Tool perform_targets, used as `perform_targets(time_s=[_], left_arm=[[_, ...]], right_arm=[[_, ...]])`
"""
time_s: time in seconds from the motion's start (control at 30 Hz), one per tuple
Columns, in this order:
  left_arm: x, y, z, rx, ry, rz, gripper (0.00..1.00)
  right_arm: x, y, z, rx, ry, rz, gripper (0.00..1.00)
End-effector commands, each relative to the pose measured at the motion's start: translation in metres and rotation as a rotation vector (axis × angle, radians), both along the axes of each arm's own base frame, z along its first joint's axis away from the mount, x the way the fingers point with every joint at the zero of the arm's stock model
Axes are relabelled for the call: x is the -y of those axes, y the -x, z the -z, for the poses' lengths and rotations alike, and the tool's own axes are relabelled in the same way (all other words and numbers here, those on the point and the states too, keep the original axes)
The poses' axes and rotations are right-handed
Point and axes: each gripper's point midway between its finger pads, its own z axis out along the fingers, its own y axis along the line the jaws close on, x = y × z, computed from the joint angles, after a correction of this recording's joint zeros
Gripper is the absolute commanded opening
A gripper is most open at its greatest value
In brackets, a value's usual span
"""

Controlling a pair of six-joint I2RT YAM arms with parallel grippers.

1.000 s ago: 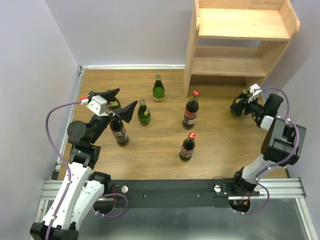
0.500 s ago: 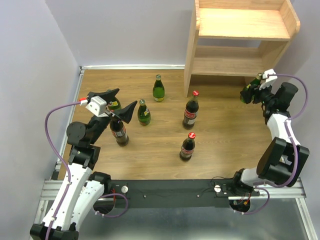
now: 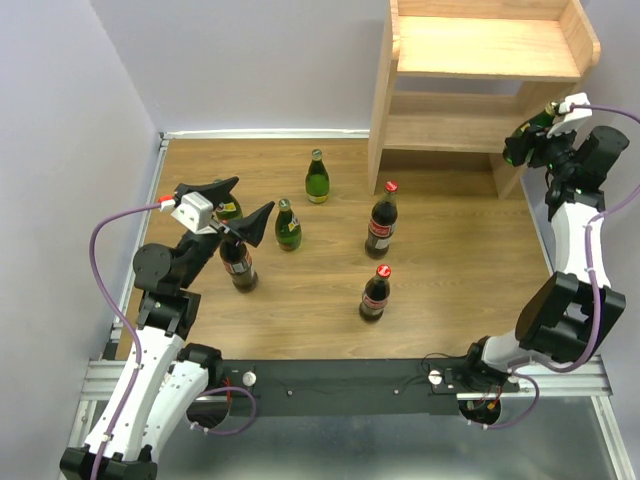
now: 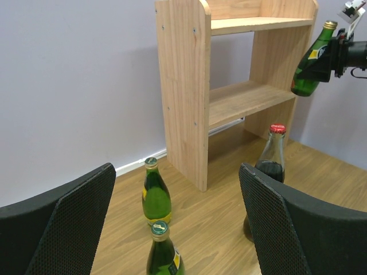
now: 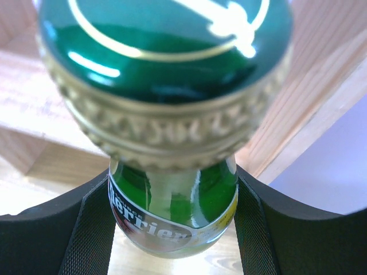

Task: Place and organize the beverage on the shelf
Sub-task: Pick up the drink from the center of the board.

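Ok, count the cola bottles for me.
3, all standing on the table: a cola bottle nearest the shelf, another nearer the arms, a third partly under the left gripper. None appears hidden.

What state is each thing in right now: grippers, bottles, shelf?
Shelf: both tiers bare.
Held green bottle: capped, tilted, in the air beside the shelf.
Right gripper: shut on held green bottle.
Left gripper: open, empty.
Standing green bottles: upright on the table; one partly hidden.
Cola bottles: upright on the table.
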Motion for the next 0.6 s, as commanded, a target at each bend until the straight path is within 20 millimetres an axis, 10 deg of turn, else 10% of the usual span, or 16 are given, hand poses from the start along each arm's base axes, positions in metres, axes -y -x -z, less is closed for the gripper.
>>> perform_targets(time_s=[0.0,0.57], left_arm=[[0.001,0.003,-0.003,0.018,-0.007,0.007,0.96],[0.000,-0.001,0.000,0.005,-0.010,-0.005,0.96]], right_arm=[[0.011,-0.017,-0.052,0.122,0.011,0.040,0.01],[0.012,-0.057,-0.048,0.113,0.001,0.064,0.01]])
